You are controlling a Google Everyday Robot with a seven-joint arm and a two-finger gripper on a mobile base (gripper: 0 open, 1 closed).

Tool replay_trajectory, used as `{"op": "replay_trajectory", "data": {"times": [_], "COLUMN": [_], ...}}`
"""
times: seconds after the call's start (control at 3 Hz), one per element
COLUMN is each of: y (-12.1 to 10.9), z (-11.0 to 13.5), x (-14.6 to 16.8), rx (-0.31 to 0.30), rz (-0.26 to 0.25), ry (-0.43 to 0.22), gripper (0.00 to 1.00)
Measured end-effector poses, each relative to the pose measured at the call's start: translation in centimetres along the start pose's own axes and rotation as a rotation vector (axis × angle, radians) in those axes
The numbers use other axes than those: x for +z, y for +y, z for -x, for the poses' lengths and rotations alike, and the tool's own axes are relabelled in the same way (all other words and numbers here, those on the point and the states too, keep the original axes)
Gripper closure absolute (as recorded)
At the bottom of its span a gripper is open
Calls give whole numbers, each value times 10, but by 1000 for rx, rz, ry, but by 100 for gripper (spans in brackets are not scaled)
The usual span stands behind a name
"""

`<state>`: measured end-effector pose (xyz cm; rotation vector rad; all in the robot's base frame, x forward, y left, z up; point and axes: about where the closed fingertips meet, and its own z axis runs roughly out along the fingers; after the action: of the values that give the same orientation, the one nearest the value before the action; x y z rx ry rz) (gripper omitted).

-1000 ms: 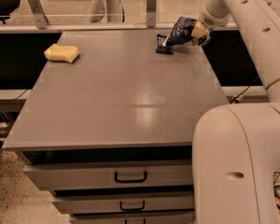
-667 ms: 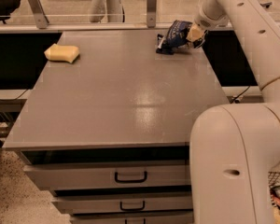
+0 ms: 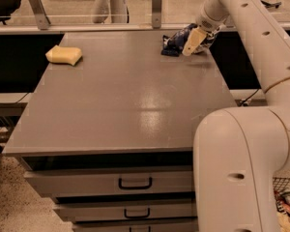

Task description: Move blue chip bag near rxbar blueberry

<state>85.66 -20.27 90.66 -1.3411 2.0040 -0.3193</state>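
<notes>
The blue chip bag (image 3: 180, 35) lies crumpled at the far right of the grey table (image 3: 130, 105), low over the surface. My gripper (image 3: 193, 40) reaches down from the right and is open at the bag's right side, with one cream finger (image 3: 190, 41) in front of it. The rxbar blueberry (image 3: 168, 51), a small flat dark blue wrapper, lies on the table right at the bag's lower left edge, touching or almost touching it.
A yellow sponge (image 3: 64, 55) lies at the far left of the table. A rail with metal posts (image 3: 157, 6) runs behind the table's far edge. Drawers with handles (image 3: 135, 183) are below the front edge. My arm's white base (image 3: 241, 173) fills the lower right.
The gripper has opened and the chip bag has settled, so it now sits low against the rxbar. The sponge and the rxbar have not moved.
</notes>
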Motion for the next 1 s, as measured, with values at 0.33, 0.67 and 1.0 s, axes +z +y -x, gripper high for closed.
{"op": "replay_trajectory", "data": {"times": [0.33, 0.67, 1.0], "y": [-8, -17, -14], "z": [12, 22, 21], "x": [-21, -71, -139], "rx": [-4, -24, -46], "rz": [-31, -75, -112], "ry": [-47, -127, -249], "gripper": [0, 0, 0]}}
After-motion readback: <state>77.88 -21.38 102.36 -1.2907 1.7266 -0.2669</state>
